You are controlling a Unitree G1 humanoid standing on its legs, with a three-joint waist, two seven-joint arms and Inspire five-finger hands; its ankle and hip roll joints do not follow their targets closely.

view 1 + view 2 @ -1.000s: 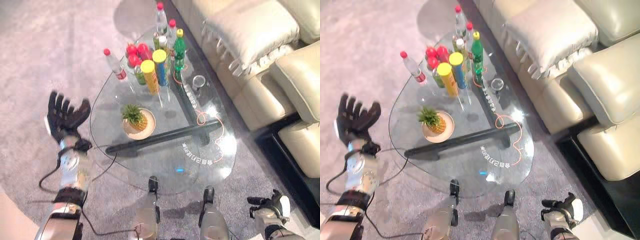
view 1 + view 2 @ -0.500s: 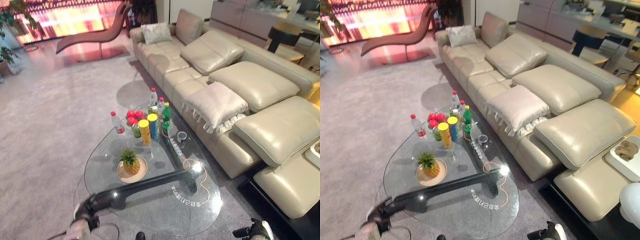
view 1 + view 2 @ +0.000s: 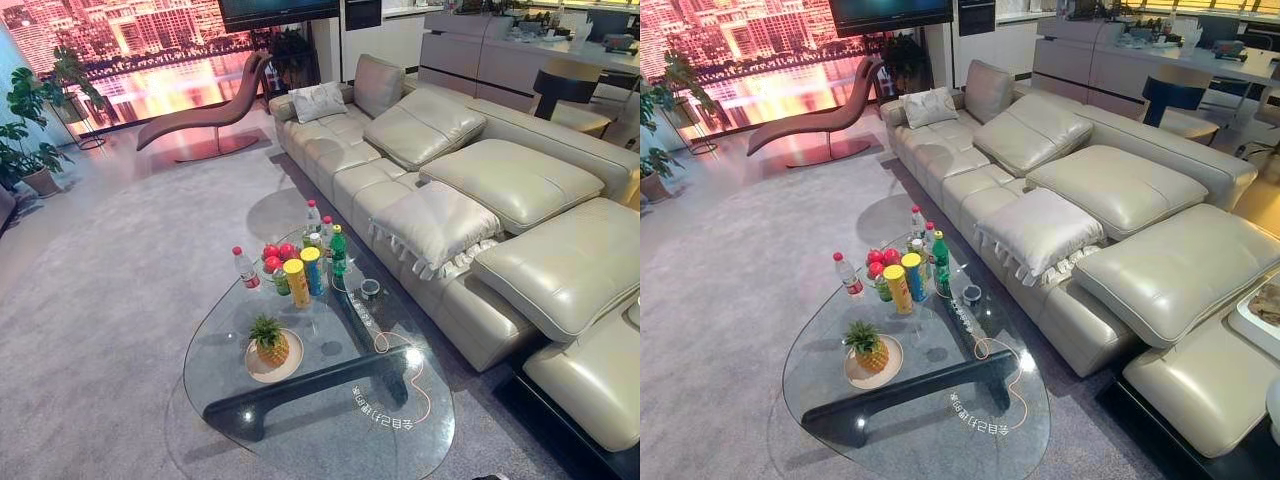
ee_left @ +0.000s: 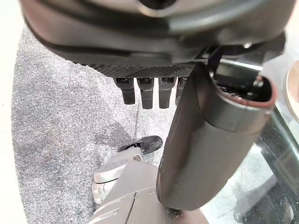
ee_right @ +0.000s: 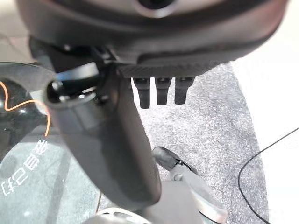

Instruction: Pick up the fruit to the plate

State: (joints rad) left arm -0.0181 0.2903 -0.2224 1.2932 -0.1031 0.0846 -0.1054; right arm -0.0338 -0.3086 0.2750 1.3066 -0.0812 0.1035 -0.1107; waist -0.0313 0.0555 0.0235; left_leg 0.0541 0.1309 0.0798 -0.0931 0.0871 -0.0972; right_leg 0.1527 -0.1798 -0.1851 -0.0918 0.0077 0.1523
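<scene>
glass table (image 3: 300,420), pineapple (image 3: 270,343) upright on plate (image 3: 252,368), both hands' fingers (image 4: 145,91) straight

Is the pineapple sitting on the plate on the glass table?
Yes, the pineapple stands upright on the plate on the glass table.

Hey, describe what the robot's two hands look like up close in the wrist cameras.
Both are dark, nearly black. The left hand has a row of short squared fingers under a band of fine mesh-like texture, and a thick, rounded, smooth dark thumb. The right hand looks the same, with a similar bulky thumb beside its fingers. No white thumb cover is visible.
</scene>
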